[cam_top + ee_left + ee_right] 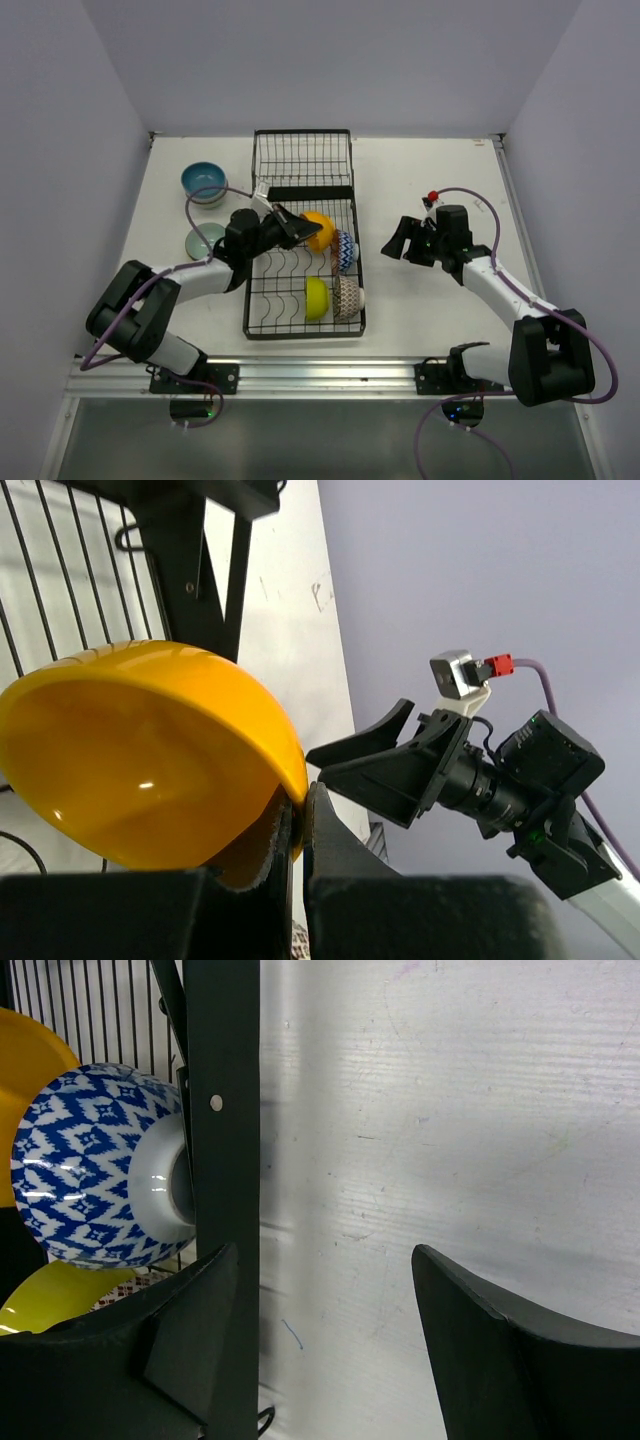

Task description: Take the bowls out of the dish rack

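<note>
Left gripper (pixel 298 228) clamped on rim of orange bowl (pixel 320 231) at dish rack (pixel 310 191); right gripper (pixel 392 243) wide open, empty, beside rack.

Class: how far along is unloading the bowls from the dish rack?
Done: a round blue bowl and a pale mint green bowl sit beside the black wire dish rack. In hand: the left gripper grips the orange bowl. Left: the blue zigzag bowl, yellow-green bowl and brown-patterned bowl, in the rack. The right gripper is open.
</note>
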Robot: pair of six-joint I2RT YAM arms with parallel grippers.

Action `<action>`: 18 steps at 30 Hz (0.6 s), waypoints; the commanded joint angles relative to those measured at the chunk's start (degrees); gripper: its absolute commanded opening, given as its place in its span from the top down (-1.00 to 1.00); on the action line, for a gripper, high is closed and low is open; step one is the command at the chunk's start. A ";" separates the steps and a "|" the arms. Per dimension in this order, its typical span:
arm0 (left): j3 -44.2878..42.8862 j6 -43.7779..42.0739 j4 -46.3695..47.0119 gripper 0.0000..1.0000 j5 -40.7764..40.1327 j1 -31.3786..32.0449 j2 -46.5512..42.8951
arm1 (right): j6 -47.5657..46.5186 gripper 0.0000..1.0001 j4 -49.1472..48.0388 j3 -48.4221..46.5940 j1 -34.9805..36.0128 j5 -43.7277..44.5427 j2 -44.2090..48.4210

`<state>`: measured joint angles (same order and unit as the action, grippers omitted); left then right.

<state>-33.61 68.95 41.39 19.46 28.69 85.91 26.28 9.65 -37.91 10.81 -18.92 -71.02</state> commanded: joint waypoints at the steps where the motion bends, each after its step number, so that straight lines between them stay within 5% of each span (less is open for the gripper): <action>1: -3.74 -3.55 0.81 1.00 1.01 -1.79 -1.26 | -0.88 -0.49 -0.68 -0.85 -0.09 1.07 0.80; 8: -9.19 -14.88 -15.53 1.00 0.84 -3.81 -6.71 | -0.88 -0.49 -1.04 -0.94 -0.09 0.81 0.71; 14: -16.22 -30.78 -38.02 1.00 -1.18 -6.18 -15.15 | -0.62 -0.49 -1.47 -0.85 -0.09 0.46 0.80; 18: -22.28 -42.39 -58.14 1.00 -9.42 -7.42 -19.02 | -0.36 -0.49 -1.74 -0.85 -0.08 0.02 0.80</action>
<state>-50.57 39.27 -0.86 16.58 22.41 70.50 26.30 9.43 -37.91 10.81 -18.94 -71.02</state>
